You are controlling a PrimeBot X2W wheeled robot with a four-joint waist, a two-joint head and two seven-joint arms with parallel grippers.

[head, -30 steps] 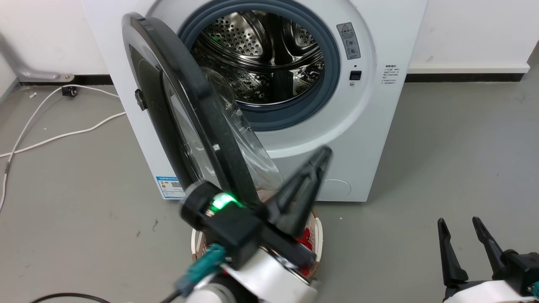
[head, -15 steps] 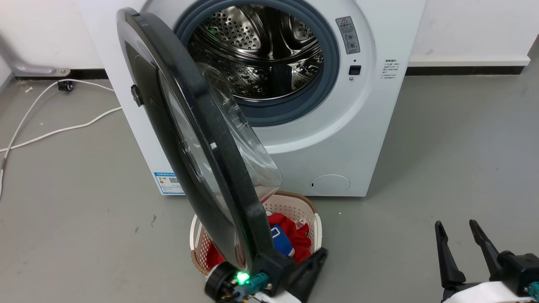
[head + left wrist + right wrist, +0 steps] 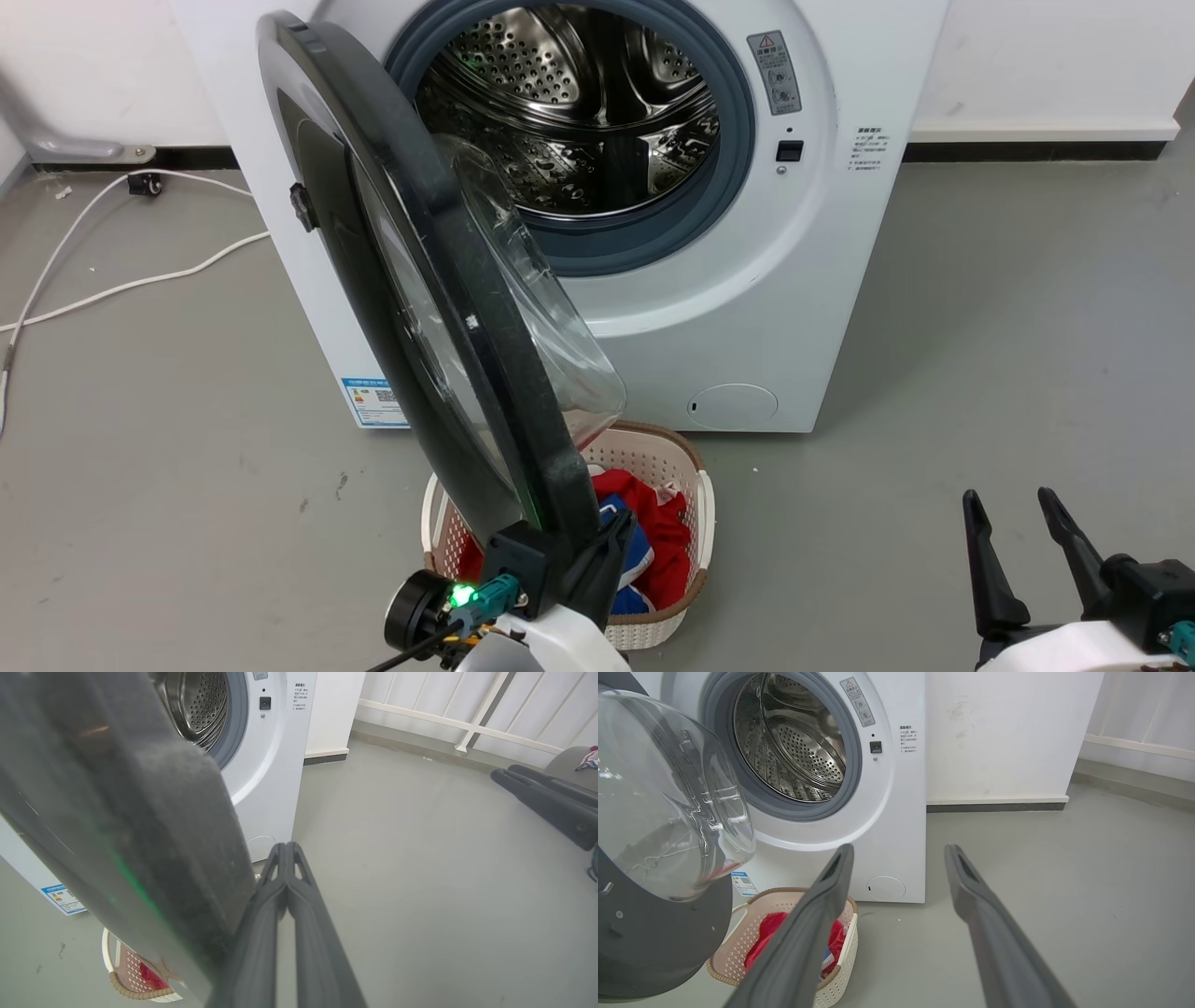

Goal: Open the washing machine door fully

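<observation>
Near the basket [image 3: 702,523], the left gripper [image 3: 285,848], closed up tight and holding nothing, leans on the door [image 3: 485,373] to push it wider.

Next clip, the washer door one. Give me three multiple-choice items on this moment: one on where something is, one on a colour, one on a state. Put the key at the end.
1. Where is the laundry basket?
A. On the floor before the washing machine, under the washing machine door
B. Against the far wall
C. On a shelf

2. What colour is most of the clothing in it?
A. Green
B. Red
C. Yellow

3. How do the fingers of the left gripper stand?
A. Spread wide apart
B. Closed on the basket's rim
C. Closed together beside the door's edge

Key: 1 A, the head view shows it below the door's lower rim. 2 B, red cloth dominates, with a little blue. 3 C, the left wrist view shows the tips touching, with the door alongside.
</observation>
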